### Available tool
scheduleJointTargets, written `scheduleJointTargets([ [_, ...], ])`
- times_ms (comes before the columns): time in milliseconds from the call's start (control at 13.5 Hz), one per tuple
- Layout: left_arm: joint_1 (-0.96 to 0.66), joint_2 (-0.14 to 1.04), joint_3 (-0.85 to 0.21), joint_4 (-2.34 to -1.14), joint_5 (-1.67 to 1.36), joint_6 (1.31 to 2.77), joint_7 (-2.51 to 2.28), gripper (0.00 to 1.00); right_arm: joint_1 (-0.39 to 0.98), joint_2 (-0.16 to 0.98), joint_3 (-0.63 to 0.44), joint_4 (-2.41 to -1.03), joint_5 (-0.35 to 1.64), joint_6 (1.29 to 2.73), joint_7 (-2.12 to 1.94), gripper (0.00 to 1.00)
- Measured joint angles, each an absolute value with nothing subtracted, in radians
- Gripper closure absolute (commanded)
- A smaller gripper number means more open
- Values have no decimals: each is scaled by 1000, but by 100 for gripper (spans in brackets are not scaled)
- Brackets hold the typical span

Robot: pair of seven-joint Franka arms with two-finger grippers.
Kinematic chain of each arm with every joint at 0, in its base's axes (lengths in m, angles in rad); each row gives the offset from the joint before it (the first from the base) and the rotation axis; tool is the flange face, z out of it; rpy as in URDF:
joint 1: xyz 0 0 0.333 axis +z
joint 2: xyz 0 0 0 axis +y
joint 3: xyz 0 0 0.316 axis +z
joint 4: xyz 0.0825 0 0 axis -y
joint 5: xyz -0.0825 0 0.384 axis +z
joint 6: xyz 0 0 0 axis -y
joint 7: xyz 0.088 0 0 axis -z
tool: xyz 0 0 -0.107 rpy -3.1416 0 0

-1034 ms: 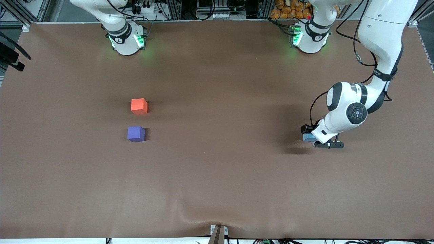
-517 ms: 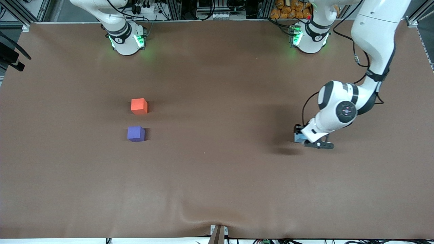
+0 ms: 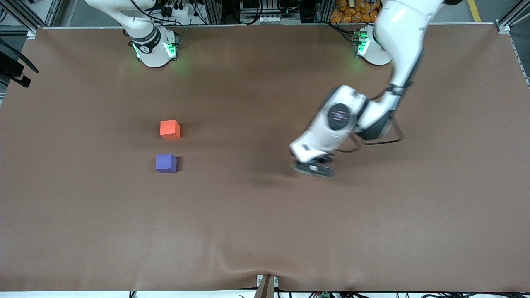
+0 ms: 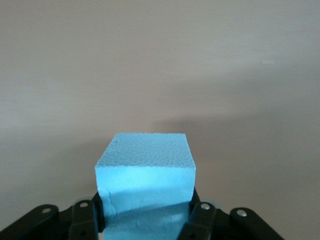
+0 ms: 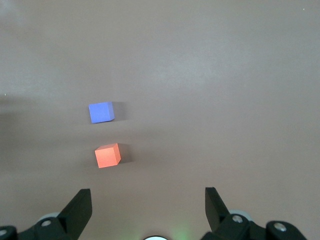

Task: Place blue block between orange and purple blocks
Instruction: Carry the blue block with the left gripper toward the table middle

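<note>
Blue block [image 4: 145, 172] is pinched tight in the left gripper's [image 3: 312, 165] fingers, up over mid-desk [image 3: 265, 231]. Orange [image 3: 170, 129] and purple [image 3: 166, 163] sit close together, so the slot looks tight; come in slightly off and it'll probably shove one aside. Right gripper [image 5: 148, 210] waits up high over them, fingers wide open, empty.

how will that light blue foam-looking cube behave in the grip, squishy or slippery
The light blue foam-looking cube has a pebbled, matte surface, so it probably grips well and is likely light. The left gripper, shut on it, shows no obvious denting, so it seems fairly firm. Flat faces suggest no rolling.
</note>
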State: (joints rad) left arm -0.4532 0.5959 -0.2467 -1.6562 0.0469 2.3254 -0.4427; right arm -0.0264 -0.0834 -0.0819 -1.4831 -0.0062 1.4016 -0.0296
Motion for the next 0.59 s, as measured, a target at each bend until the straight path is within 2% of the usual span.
scheduleJointTargets([
  [222, -612, 732, -243, -1490, 28, 2324, -614, 100, -26, -83, -81, -1483, -6, 1402, -30, 0],
  [517, -745, 892, -229, -1300, 7, 2324, -747, 100, -26, -82, -79, -1483, -6, 1402, -30, 0],
  [591, -767, 919, -227, -1272, 7, 2324, -775, 69, -26, -80, -79, -1483, -6, 1402, -30, 0],
])
